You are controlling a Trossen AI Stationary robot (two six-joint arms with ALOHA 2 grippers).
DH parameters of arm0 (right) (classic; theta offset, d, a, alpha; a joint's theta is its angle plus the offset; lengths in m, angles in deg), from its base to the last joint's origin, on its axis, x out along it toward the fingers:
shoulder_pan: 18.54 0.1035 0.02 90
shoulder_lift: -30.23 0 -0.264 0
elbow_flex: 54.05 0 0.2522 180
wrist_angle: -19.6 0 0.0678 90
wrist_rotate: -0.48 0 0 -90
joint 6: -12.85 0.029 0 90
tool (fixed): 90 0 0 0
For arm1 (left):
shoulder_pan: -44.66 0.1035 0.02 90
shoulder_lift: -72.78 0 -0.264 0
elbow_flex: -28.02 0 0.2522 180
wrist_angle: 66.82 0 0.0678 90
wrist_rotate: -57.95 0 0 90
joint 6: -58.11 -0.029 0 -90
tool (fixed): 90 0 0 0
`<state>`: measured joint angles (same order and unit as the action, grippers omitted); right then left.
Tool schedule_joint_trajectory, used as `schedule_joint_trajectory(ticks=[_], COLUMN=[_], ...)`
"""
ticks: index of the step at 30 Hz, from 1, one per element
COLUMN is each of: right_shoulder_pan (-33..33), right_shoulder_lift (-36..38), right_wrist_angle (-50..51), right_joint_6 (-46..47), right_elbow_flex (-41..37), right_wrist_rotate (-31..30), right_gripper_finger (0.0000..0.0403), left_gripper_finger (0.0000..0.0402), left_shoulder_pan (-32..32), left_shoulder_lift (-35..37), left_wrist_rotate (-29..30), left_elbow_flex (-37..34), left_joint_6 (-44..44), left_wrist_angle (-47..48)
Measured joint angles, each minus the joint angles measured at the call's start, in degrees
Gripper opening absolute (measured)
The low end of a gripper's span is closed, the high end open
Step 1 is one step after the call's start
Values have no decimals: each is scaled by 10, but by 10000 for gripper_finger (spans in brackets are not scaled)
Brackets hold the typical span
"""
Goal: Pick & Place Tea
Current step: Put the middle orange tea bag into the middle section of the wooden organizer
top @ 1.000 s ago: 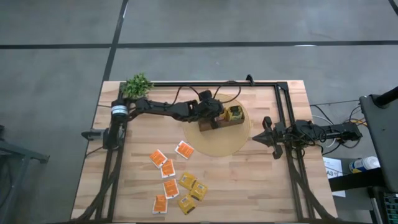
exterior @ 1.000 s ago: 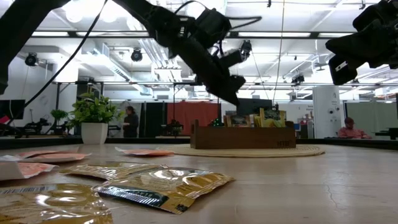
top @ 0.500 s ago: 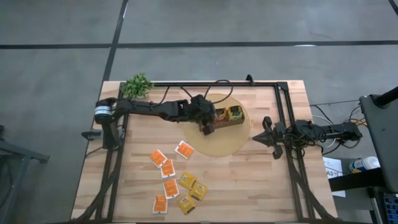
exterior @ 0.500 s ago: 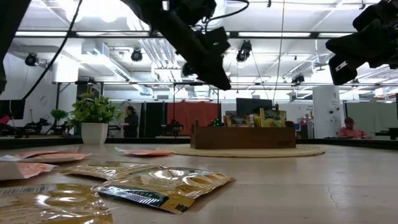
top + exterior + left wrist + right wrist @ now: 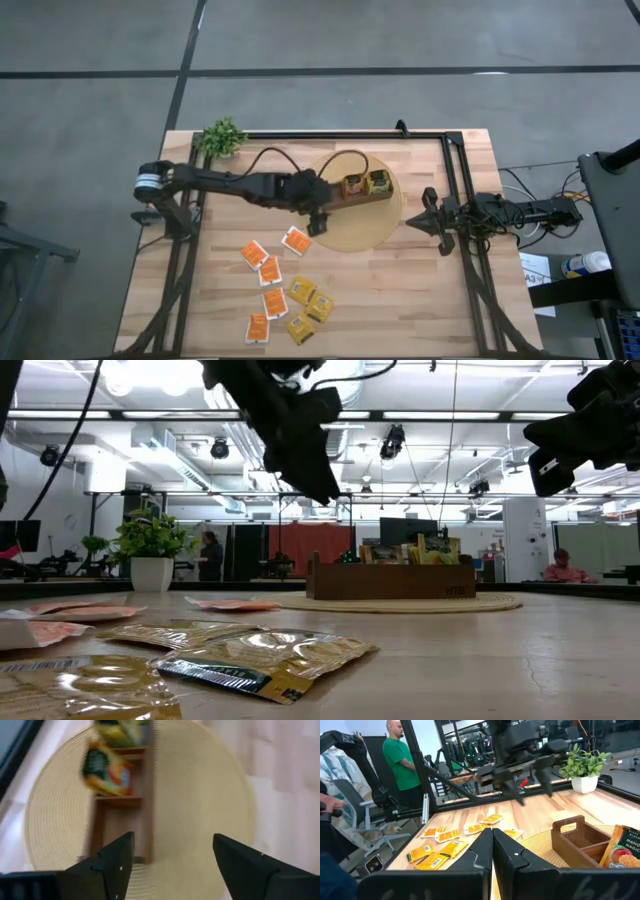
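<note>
A: High view: where are the left jaws (image 5: pixel 317 224)?

B: Above the near-left edge of the round woven mat (image 5: pixel 372 232), just beside the empty end of the wooden box (image 5: pixel 352 192). The left wrist view shows both fingers (image 5: pixel 112 865) spread wide with nothing between them.

A: And the tea?

B: Two lots. Loose sachets (image 5: pixel 283 285), orange and yellow, lie on the bare desk (image 5: pixel 420 300) in front of the mat, apart from the left jaws. The nearest orange sachet (image 5: pixel 295 240) lies just beside the mat's edge. Further sachets (image 5: pixel 107 767) stand in two box compartments; the third compartment, closest to the jaws, holds none.

A: What does the low view add?

B: It shows the left jaws (image 5: pixel 318 488) raised clear of the desk surface, higher than the box (image 5: pixel 390 580). It also shows a potted plant (image 5: pixel 150 548) at the far-left corner.

A: Right arm?

B: Parked at the desk's right edge. The right jaws (image 5: pixel 492 851) are closed, empty, as the right wrist view confirms. That view also shows a person in a green shirt (image 5: pixel 401 762) beyond the desk.
</note>
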<state>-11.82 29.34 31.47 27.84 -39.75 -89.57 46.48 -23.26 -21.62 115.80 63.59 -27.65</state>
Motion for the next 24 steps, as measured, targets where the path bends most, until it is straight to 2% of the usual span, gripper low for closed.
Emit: schedule_joint_trajectory(ticks=[6,14,19,24], right_shoulder_pan=[0,0,0,0], right_shoulder_lift=[0,0,0,0], right_wrist_angle=[0,0,0,0], right_joint_6=[0,0,0,0], right_elbow_flex=[0,0,0,0], right_wrist_rotate=[0,0,0,0], right_gripper_finger=[8,8,8,8], left_gripper_finger=[271,271,271,271], left_shoulder_pan=[-50,-157,-211,-243], left_shoulder_lift=[50,145,158,146], left_wrist_rotate=[-31,-55,-64,-63], left_elbow_flex=[-71,-173,-203,-199], left_joint_6=[-57,-68,-69,-52], left_wrist_angle=[-5,-14,-14,-13])
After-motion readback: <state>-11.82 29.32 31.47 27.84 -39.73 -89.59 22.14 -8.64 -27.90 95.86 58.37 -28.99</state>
